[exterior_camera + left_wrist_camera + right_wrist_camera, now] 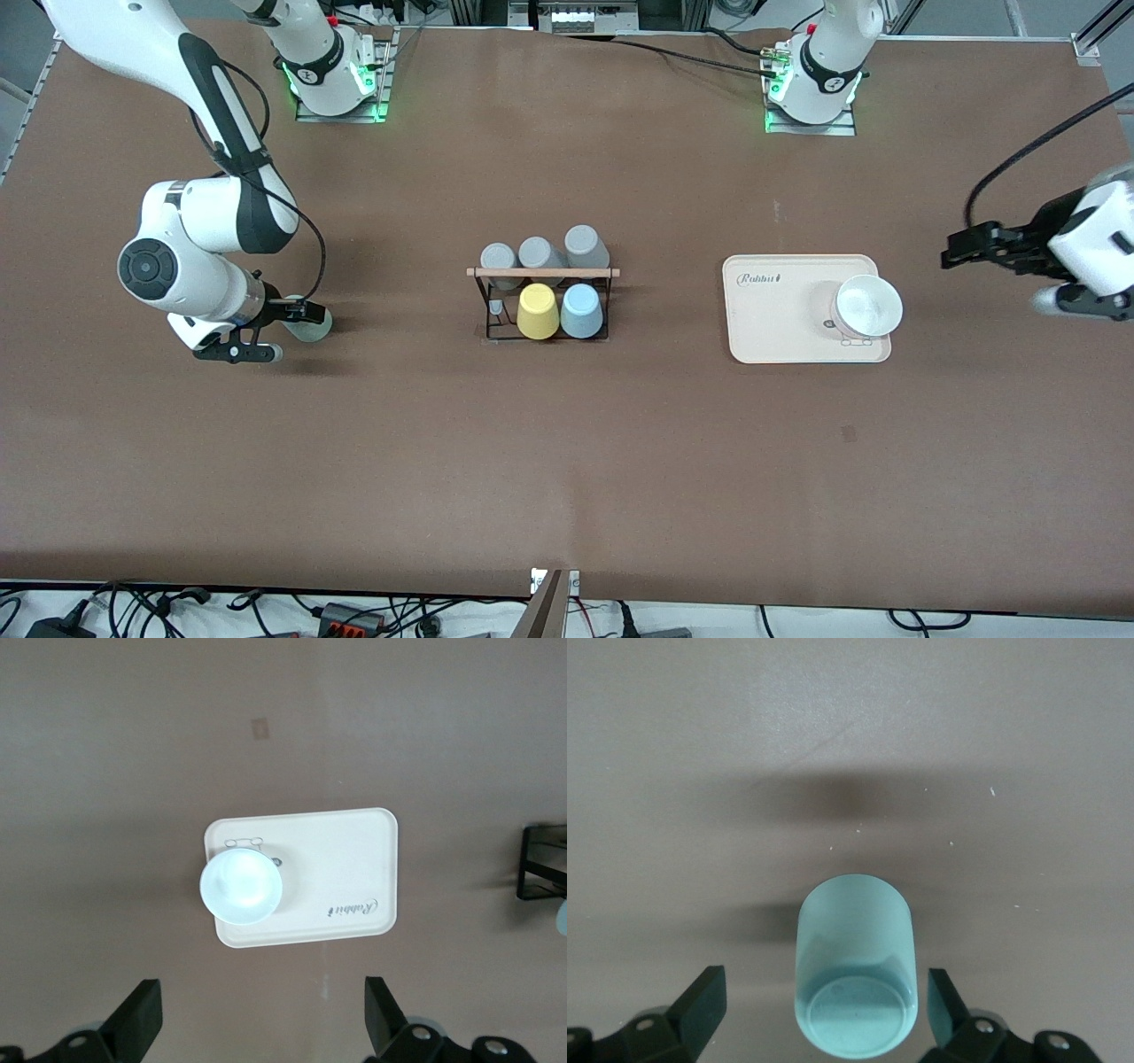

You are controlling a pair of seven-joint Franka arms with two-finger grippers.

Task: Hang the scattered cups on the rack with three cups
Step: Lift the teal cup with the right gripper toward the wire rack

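Standing upside down on the table point(567, 461) toward the right arm's end, at nine o'clock from the rack point(543, 301), the mint cup point(855, 966) sits between the right gripper's point(824, 1014) spread, untouching fingers. Left gripper point(261, 1019) waits open.

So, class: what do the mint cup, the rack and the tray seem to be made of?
Mint cup: likely matte plastic or glazed ceramic, with a smooth, even, dull surface.
Rack: thin black wire, probably metal, with a pale rod across the top that looks wooden.
Tray: beige, smooth, rounded corners, probably plastic or silicone.
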